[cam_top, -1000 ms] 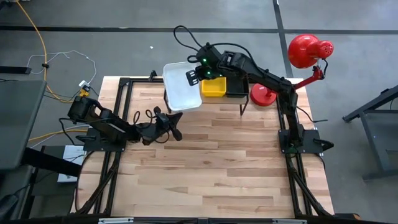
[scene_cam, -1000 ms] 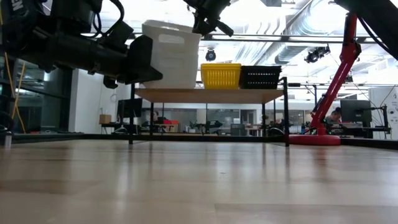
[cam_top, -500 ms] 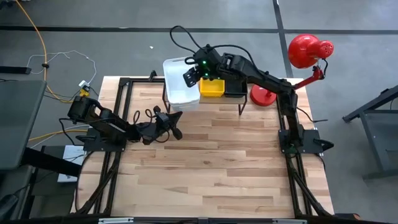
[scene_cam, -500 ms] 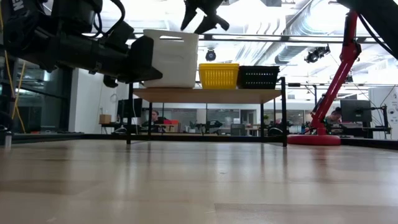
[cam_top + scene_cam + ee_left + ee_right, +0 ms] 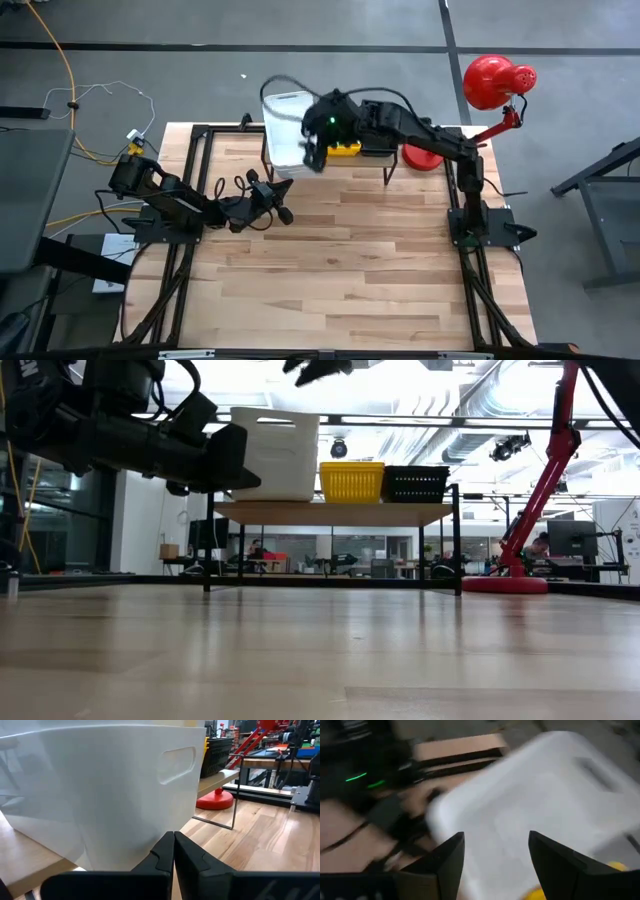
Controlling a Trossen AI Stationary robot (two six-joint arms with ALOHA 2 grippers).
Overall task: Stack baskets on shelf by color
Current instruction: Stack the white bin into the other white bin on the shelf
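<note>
A white basket (image 5: pixel 284 128) stands upright on the left end of the shelf (image 5: pixel 335 512), with a yellow basket (image 5: pixel 352 482) and a black basket (image 5: pixel 417 484) beside it to the right. My right gripper (image 5: pixel 495 865) hovers open above the white basket (image 5: pixel 540 800), at its near right corner, and touches nothing. It shows at the top edge of the low view (image 5: pixel 320 368). My left gripper (image 5: pixel 281 201) is shut well above the table, a little short of the shelf. It points at the white basket's wall (image 5: pixel 100 790).
A red lamp (image 5: pixel 497 80) stands on its round base (image 5: pixel 424 153) at the shelf's right end. The left arm (image 5: pixel 140 440) fills the low view's left side. Open wooden table (image 5: pixel 350 270) lies in front of the shelf.
My right gripper has opened and let go of the white basket. It has then risen, rolled and drawn back toward the table's near edge. The basket, held slightly tilted a second ago, now stands level on the shelf's left end.
</note>
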